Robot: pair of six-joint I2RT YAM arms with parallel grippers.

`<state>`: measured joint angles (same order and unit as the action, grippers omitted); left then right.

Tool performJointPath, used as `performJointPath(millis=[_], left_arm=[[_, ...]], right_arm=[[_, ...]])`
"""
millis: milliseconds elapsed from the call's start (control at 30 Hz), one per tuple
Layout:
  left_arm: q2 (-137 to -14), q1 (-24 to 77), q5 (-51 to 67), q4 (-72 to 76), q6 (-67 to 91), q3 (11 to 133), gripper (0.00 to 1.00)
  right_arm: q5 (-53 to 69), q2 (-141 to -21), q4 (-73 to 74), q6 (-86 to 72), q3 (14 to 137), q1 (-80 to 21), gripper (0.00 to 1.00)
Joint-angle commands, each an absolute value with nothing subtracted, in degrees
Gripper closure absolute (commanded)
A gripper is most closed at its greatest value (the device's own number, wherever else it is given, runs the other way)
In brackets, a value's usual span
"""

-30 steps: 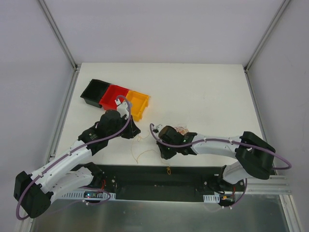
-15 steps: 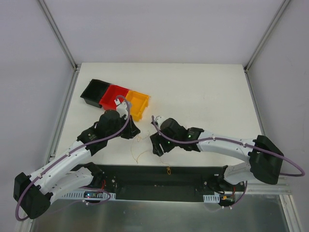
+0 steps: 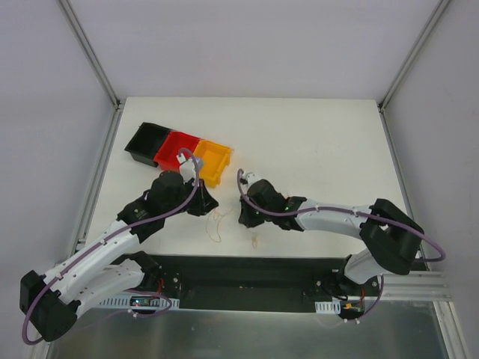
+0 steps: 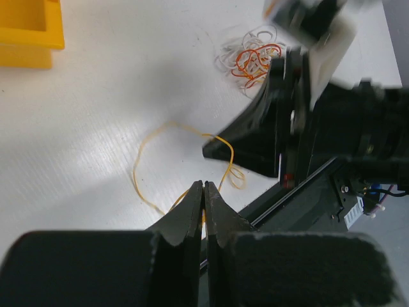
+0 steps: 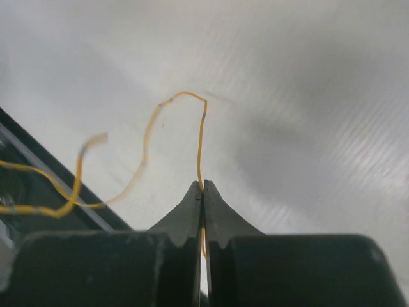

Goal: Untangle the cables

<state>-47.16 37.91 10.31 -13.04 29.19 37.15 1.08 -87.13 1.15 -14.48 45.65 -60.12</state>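
Top external view: a white table (image 3: 322, 149) forms the floor of a pale, plain-walled enclosure, with metal frame posts (image 3: 90, 52) rising at its far corners. A black mounting strip (image 3: 254, 273) runs along the near edge and carries both arm bases. Three small bins stand in a touching row at the far left: a black bin (image 3: 144, 140), a red bin (image 3: 178, 148) and a yellow bin (image 3: 214, 160). The far side of the table is open white surface. The two wrists crowd together left of centre, the left one just beside the yellow bin.

The cables (image 3: 217, 224) are thin wires lying near the front edge, between the wrists. In the right wrist view the right gripper (image 5: 202, 187) has its jaws pressed together on a yellow strand (image 5: 200, 147), which arches up from the tips and curls away left. In the left wrist view the left gripper (image 4: 203, 187) is likewise closed, with yellow wire showing in the slit between its fingers and looping on the table just ahead. A tangle (image 4: 252, 54) of orange and whitish loops lies farther off, apart from those tips, beside the right wrist.
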Motion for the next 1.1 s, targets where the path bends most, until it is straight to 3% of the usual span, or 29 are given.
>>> performJointPath(millis=[0,67,233,533,767,1067], left_arm=[[-48.07,38.23,12.12,-9.68,32.16,34.2,1.0],[-50.26,38.23,13.18,-7.04,33.65,32.44,1.0],[-57.64,38.32,12.83,-0.18,35.15,30.76,1.0],[-72.68,38.32,17.13,12.81,37.35,31.56,1.0],[-70.76,38.67,17.76,19.51,38.06,26.64,0.6],[-66.88,43.94,8.1,12.93,34.19,26.01,0.38]], right_arm=[[8.47,-86.04,-25.33,-24.92,42.21,-50.12,0.99],[13.43,-88.84,-39.85,-28.03,38.68,-48.43,0.99],[17.05,-95.7,-59.11,-29.79,32.8,-49.39,1.0],[15.73,-100.9,-59.59,-31.2,31.99,-48.08,0.99],[14.33,-101.07,-59.68,-31.55,31.73,-48.16,0.99],[14.5,-101.43,-59.85,-32.08,32.08,-48.16,0.99]])
